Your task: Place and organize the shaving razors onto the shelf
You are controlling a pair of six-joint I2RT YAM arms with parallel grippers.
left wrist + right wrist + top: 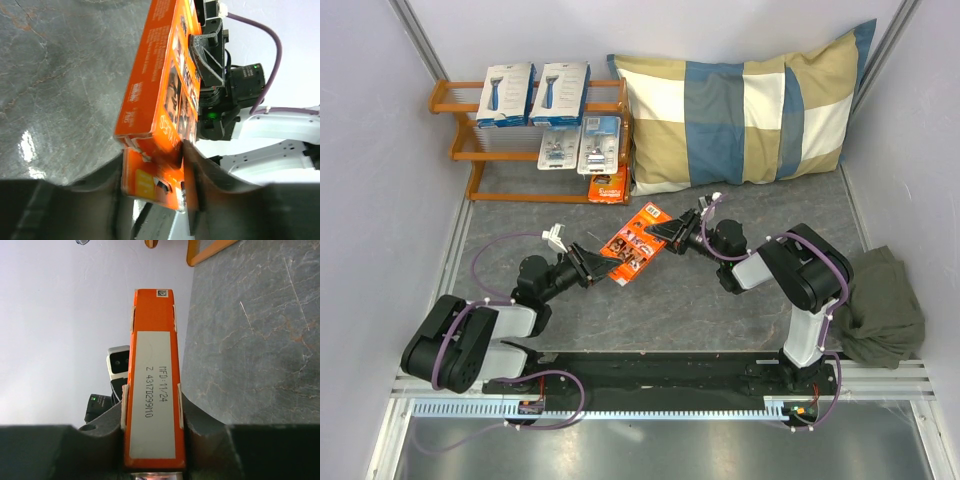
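Handover step: sixth orange pack (633, 243) clamped at opposite ends by left end effector (601, 263) and right end effector (667, 231), over worktop (720, 300). Next move calls for one releasing and the other carrying to shelf (510, 197) bottom tier.

Setting: robotics lab test cell. Evidence: left arm (470, 335) and right arm (805, 275) on 1 black base rail (650, 372); grey marbled desk (720, 320); plain pale partition walls (380, 200) on 3 sides; aluminium posts (420, 40); exposed purple cables (490, 245); staged wooden shelf (455, 152) and checked pillow (740, 110).
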